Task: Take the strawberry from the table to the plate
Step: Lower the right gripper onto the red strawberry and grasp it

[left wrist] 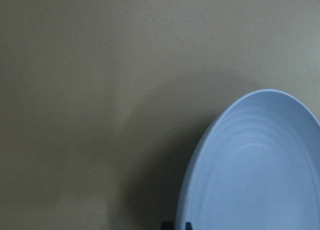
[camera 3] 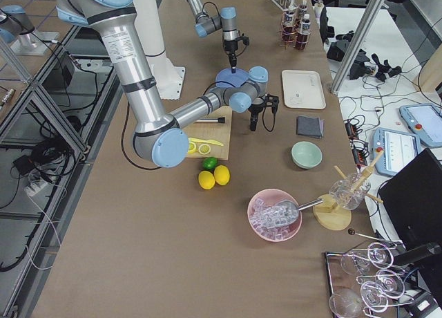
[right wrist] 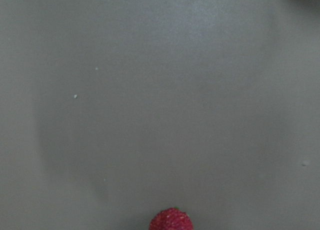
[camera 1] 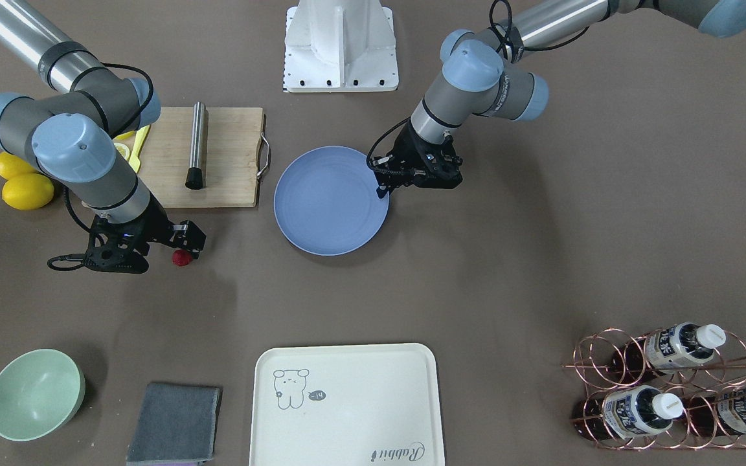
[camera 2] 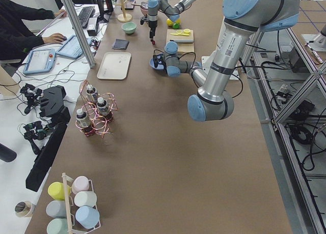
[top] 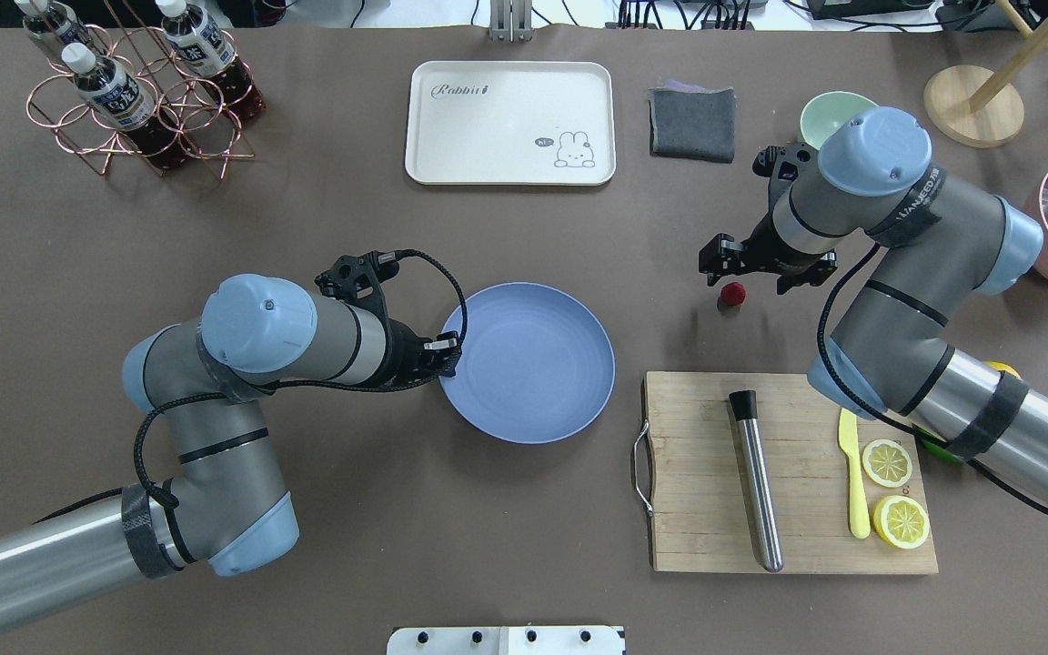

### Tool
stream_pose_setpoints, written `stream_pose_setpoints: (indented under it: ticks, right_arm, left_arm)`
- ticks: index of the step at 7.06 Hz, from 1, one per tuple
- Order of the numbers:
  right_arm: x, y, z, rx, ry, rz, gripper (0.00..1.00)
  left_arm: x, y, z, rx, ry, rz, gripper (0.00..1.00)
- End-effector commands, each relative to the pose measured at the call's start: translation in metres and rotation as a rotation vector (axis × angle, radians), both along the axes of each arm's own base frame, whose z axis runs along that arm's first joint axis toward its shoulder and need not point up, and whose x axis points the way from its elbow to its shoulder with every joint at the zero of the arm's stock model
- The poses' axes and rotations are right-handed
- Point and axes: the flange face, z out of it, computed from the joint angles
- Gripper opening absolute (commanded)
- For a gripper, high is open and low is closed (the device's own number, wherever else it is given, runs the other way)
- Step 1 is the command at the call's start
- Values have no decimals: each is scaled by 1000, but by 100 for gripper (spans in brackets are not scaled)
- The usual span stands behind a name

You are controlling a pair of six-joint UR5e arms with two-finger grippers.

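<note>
The strawberry [top: 733, 293] lies on the table [top: 397, 246], well right of the plate [top: 524, 423]; the right gripper [top: 759, 270] hangs over it, jaws spread and empty. The left gripper [top: 449, 350], fingers together, sits at the plate's left rim.

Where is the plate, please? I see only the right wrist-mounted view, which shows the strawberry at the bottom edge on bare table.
Observer: The plate lies to the robot's left of the strawberry, and nothing is on it.
Operator: Thank you. Does anything stand between them?
Observer: No, only bare table. The cutting board lies nearer the robot's base, clear of that line.
Operator: And where is the other arm?
Observer: The left gripper is at the plate's rim, on the side away from the strawberry. I cannot tell whether it touches the plate.
</note>
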Motion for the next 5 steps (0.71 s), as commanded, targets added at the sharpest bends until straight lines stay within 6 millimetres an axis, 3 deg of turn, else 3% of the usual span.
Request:
stream_pose_setpoints:
  ticks: [1, 2, 3, 4, 5]
  right_arm:
    - [-10, 7, 4, 1, 12, -5, 100]
    - [-14, 6, 10, -6, 25, -5, 100]
    - [-14, 7, 12, -7, 27, -8, 99]
    - [-15, 6, 14, -11, 30, -7, 91]
    - [-15, 6, 16, -14, 34, -7, 34]
  left_arm:
    - [1, -1, 5, 8, 1, -12, 77]
    - [0, -3, 5, 18, 3, -28, 98]
    - [-3, -3, 2, 25, 7, -35, 98]
    - [-9, -5, -4, 30, 20, -40, 98]
    - [-17, -4, -2, 30, 21, -40, 98]
